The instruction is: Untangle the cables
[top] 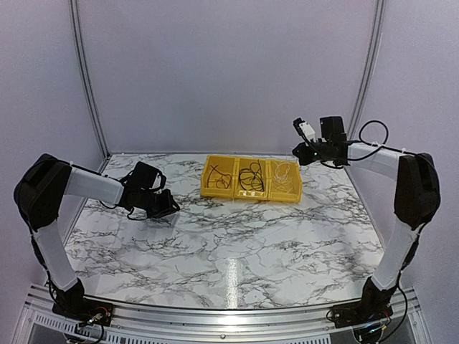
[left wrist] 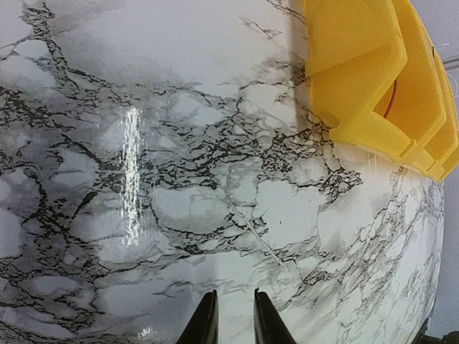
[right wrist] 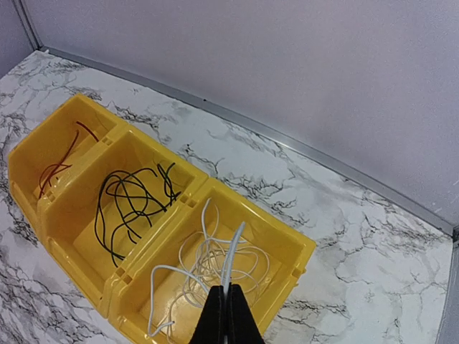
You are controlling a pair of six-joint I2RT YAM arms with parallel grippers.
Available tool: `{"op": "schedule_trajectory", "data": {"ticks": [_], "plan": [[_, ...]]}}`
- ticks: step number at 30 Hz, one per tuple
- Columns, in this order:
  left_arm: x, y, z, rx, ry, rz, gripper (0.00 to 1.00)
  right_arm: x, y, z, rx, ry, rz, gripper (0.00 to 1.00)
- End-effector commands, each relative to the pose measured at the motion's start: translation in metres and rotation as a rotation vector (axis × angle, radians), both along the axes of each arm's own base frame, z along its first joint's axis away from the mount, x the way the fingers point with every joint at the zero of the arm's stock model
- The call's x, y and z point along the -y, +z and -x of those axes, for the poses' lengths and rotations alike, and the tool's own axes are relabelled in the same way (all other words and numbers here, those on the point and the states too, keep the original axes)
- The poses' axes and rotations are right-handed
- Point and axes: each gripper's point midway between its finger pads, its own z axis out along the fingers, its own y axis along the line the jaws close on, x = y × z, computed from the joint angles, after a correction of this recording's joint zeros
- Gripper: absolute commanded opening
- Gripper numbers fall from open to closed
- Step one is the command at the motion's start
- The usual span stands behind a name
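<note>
Right gripper [right wrist: 226, 292] is pinched together on a white cable [right wrist: 234, 251] above the right bin [right wrist: 305, 249] — black cables [right wrist: 129, 204] lie just left, in the middle bin [right wrist: 188, 199]; left gripper [left wrist: 231, 315], fingers slightly apart, is farther off

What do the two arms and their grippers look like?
The left arm and right arm have white links and bulky black joints. A black cable loops off the right one. The left gripper and right gripper are black, each with two tapered fingers.
</note>
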Motion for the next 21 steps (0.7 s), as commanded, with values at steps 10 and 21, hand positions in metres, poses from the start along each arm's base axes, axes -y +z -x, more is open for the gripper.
{"op": "schedule_trajectory", "data": {"ticks": [10, 21], "plan": [[-0.017, 0.013, 0.010, 0.016, 0.052, -0.023, 0.20, 0.000, -0.094, -0.031, -0.146, -0.021, 0.051, 0.00], [-0.020, 0.020, 0.004, 0.046, 0.045, -0.057, 0.22, 0.004, -0.078, -0.036, -0.110, -0.031, 0.091, 0.14]]}}
